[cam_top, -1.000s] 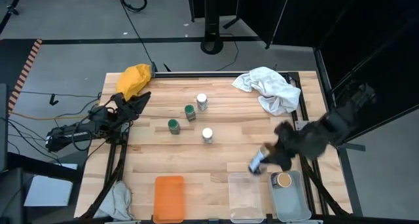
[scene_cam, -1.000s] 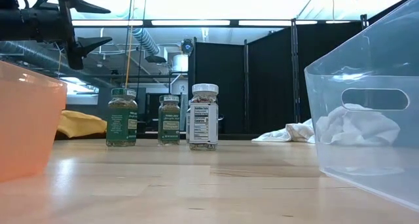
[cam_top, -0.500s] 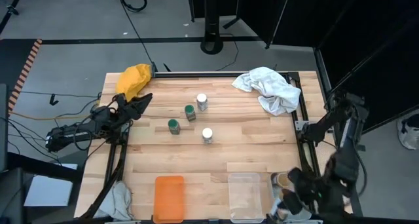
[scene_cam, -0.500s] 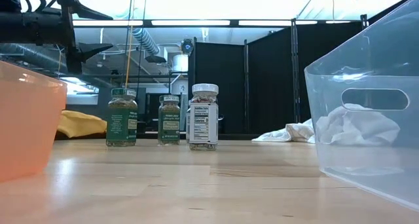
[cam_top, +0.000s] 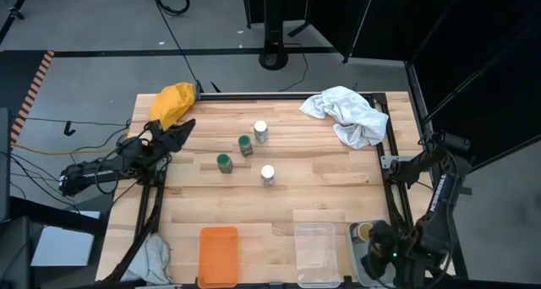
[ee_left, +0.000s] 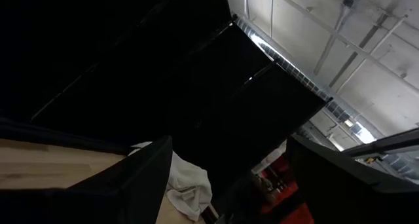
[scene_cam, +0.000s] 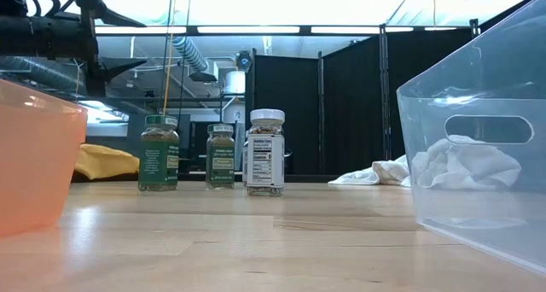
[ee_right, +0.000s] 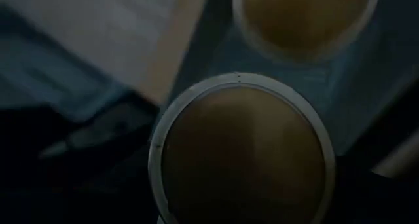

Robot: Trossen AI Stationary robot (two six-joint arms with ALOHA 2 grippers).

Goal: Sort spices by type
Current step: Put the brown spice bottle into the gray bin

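Observation:
Four spice jars stand upright mid-table: a white-lidded jar (cam_top: 260,130), two green-lidded jars (cam_top: 245,144) (cam_top: 223,162) and a second white-lidded jar (cam_top: 268,174). One tan-lidded jar (cam_top: 363,231) stands in the grey tray (cam_top: 378,275). My right gripper (cam_top: 378,253) hangs low over that tray, shut on the second tan-lidded jar (ee_right: 242,152); the arm hides this jar from above. My left gripper (cam_top: 180,130) waits open at the table's left edge. My right gripper has the second tan-lidded jar between its fingers, with the round tan lid (ee_right: 242,139) facing the wrist camera. The jar sits over the grey tray, next to the other tan lid (ee_right: 304,18). The finger contact is too dark to make out.
An orange tray (cam_top: 219,255) and a clear tray (cam_top: 315,253) sit along the near edge, left of the grey one. A yellow cloth (cam_top: 173,103) lies at the far left corner and a white cloth (cam_top: 348,113) at the far right.
My right arm has carried the tan-lidded jar from above the table beside the clear tray toward the near right corner, and has come down over the grey tray next to the other tan jar. The jars mid-table have not moved.

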